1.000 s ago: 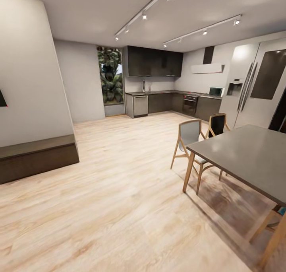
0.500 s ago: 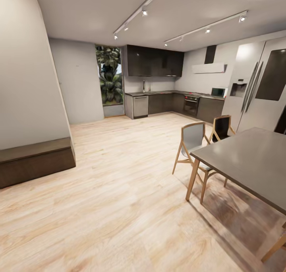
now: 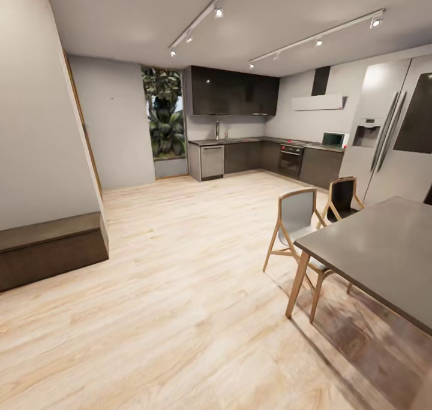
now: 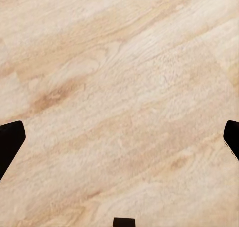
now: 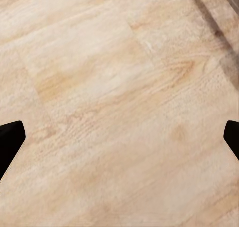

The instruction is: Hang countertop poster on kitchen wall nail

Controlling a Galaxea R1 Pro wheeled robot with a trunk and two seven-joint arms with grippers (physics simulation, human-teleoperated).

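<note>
Kitchen countertop [image 3: 252,139] is seen far across the floor [image 3: 180,290]; items on it are perhaps too small to tell. Both grippers [image 4: 119,142] [image 5: 119,142] are spread wide, nothing grasped.

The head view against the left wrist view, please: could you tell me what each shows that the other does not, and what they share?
Head view: the kitchen far ahead with its countertop, oven and fridge, plus a dark table and two chairs at right. Left wrist view: the left gripper, its dark fingers spread wide with nothing between them. Both show the wood floor.
</note>
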